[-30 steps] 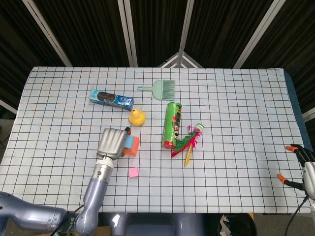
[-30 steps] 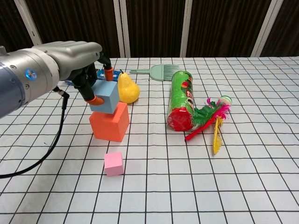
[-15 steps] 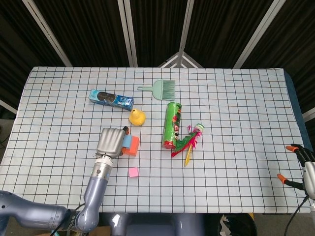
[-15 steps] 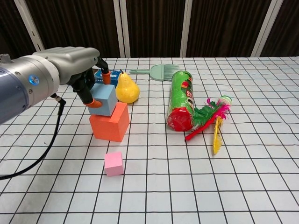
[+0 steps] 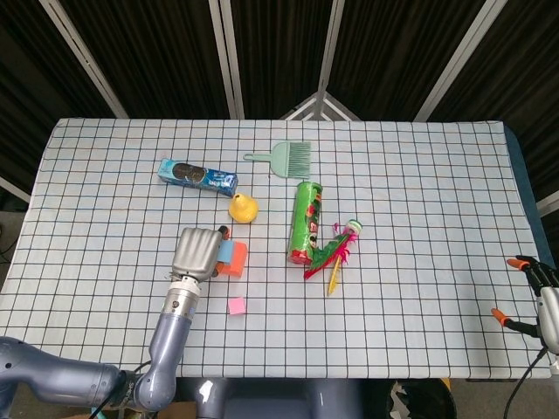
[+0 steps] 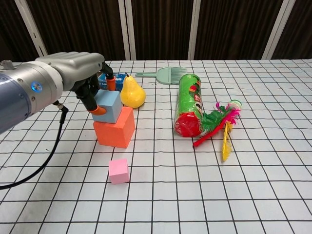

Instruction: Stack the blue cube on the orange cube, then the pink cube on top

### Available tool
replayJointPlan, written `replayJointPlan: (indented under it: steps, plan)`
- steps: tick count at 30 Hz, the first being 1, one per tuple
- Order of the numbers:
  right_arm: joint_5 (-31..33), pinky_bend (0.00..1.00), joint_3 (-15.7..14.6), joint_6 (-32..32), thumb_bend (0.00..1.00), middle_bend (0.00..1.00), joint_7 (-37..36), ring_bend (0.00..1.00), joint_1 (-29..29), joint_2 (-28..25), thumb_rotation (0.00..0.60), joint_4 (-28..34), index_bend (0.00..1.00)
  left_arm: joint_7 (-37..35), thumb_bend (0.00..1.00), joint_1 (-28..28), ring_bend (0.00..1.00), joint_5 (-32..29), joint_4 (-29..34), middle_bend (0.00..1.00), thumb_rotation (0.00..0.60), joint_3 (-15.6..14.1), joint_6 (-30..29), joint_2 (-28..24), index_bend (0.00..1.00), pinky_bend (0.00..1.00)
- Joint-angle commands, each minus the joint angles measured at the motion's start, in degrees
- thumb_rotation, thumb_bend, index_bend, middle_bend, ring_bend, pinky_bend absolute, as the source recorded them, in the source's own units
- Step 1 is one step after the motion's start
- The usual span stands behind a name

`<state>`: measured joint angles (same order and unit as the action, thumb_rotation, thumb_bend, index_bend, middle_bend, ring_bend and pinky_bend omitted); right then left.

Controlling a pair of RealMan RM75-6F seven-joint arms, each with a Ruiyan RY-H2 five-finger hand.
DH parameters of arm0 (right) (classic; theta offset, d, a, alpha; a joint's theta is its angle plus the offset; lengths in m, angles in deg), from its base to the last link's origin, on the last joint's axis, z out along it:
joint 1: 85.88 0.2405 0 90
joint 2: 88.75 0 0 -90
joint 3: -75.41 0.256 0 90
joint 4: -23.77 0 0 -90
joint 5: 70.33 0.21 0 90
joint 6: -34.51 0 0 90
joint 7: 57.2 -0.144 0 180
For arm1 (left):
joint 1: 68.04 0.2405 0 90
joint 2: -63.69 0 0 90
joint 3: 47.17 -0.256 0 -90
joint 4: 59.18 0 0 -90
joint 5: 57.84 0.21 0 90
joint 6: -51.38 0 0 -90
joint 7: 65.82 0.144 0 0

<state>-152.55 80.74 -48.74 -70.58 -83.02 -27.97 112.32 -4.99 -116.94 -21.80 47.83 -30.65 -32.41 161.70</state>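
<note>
Fingers (image 6: 99, 108) of my left hand (image 6: 80, 73) grip the blue cube (image 6: 109, 105), resting on the orange cube (image 6: 114, 128) beneath; pink cube (image 6: 118, 170) lies nearer me.

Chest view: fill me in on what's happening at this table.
The left robot hand holds the blue cube, which sits on the orange cube; it has not let go. The pink cube lies on the table nearer the camera, not yet stacked. The right robot hand sits at the table's edge, holding nothing.
</note>
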Motion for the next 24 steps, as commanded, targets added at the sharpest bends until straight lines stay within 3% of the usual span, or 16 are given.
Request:
replayJointPlan:
  steps: [1, 24]
  plan:
    - [0.03, 0.2, 0.01, 0.02, 0.17, 0.2, -0.04, 0.19, 0.0, 0.01, 0.6, -0.02, 0.25, -0.08, 0.34, -0.14, 0.71, 0.06, -0.14, 0.82, 0.6, -0.06, -0.07, 0.08, 0.44, 0.86]
    - [0.04, 0.2, 0.0, 0.17, 0.17, 0.2, -0.24, 0.19, -0.07, -0.19, 0.6, 0.02, 0.25, -0.49, 0.34, -1.2, 0.71, -0.68, -1.18, 0.82, 0.6, -0.43, -0.13, 0.87, 0.44, 0.86]
